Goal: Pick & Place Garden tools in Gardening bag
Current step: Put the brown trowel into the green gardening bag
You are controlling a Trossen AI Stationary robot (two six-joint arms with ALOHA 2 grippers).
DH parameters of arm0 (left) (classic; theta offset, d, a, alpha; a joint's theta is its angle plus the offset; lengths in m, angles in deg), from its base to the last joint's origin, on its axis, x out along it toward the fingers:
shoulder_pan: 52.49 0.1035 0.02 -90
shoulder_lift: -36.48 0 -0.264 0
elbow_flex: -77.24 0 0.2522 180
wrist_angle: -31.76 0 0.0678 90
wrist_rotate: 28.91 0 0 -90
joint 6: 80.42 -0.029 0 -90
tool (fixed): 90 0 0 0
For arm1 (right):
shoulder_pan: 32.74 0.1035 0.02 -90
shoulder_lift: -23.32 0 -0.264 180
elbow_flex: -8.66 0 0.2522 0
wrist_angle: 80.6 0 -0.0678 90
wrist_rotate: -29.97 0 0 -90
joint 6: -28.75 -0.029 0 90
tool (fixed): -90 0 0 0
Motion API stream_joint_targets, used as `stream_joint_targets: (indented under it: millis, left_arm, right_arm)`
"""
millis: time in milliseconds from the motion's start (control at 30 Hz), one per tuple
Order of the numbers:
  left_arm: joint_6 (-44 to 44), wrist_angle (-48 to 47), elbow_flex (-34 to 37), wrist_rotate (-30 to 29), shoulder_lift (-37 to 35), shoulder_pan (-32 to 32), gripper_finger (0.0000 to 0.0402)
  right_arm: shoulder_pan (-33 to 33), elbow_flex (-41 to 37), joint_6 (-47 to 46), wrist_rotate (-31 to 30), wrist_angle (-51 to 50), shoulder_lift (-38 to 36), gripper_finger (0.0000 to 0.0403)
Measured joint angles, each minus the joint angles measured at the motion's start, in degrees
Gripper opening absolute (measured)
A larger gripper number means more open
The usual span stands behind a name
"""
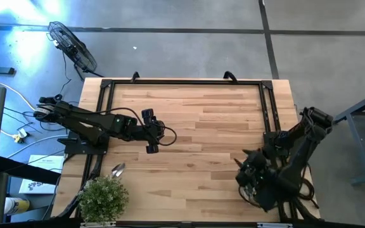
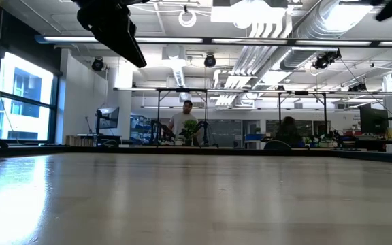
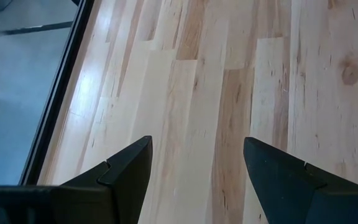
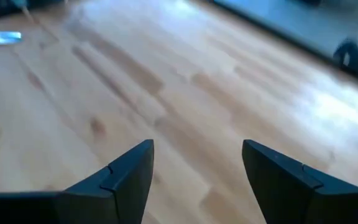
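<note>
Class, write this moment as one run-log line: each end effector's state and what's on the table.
left end effector: open, empty, over bare table | right end effector: open, empty | silver scoop beside potted plant

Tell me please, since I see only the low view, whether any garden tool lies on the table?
Observer: Yes. The high view shows a silver scoop at the table's left edge, just beside the potted plant.
Operator: Where is the left tool?
Observer: The left tool hovers open and empty over bare wood, left of the table's middle.
Operator: And the right one?
Observer: The right tool is open and empty too, near the table's right edge.
</note>
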Motion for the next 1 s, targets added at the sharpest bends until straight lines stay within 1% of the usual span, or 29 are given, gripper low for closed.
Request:
stream_joint_targets:
  millis: [100, 167, 233, 300, 367, 400, 533, 633, 733, 867, 1000]
  left_arm:
    - [-0.6, -0.13, 0.0, -0.02, 0.0, 0.0, 0.0246]
    - [-0.68, -2.84, -0.55, 0.0, 0.0, -0.01, 0.0246]
    - [1.23, -9.42, -2.42, 0.06, -0.18, -0.04, 0.0246]
    - [4.92, -17.07, -5.26, 0.45, -0.35, -0.04, 0.0246]
    - [9.03, -25.32, -8.2, 1.82, -0.37, -0.04, 0.0246]
    - [10.8, -29.18, -9.68, 2.89, -0.36, -0.03, 0.0246]
    - [16.19, -38.27, -13.5, 11.75, -0.41, -0.02, 0.0246]
    - [18.04, -40.74, -14.23, 19.08, -0.39, -0.04, 0.0246]
    - [20.65, -41.48, -14.21, 26.22, -0.35, -0.04, 0.0246]
    - [25.96, -42.81, -14.16, 31.41, 0.04, -0.04, 0.0246]
    - [38.03, -50.54, -14.14, 33.12, 0.02, -0.04, 0.0246]
  right_arm:
    - [-3.35, 0.0, 5.38, -6.32, -0.03, -1.21, 0.0236]
    - [-5.46, 0.0, 8.74, -11.34, 0.0, -2.09, 0.0236]
    - [-7.46, 0.0, 11.18, -17.06, 0.07, -3.23, 0.0236]
    - [-9.16, 0.0, 13.1, -22.4, 0.29, -4.5, 0.0236]
    - [-10.65, 0.0, 14.61, -26.11, 0.99, -5.56, 0.0236]
    - [-11.48, 0.0, 15.34, -27.02, 1.4, -5.98, 0.0236]
    - [-15.2, 0.02, 18.02, -27.26, 3.49, -7.06, 0.0236]
    - [-17.75, 0.02, 19.98, -26.26, 5.87, -7.09, 0.0236]
    - [-20.08, 0.02, 24.63, -23.77, 9.47, -7.07, 0.0236]
    - [-22.18, 0.02, 33.0, -21.8, 13.91, -7.04, 0.0236]
    - [-23.33, 0.02, 38.25, -22.47, 13.63, -7.04, 0.0234]
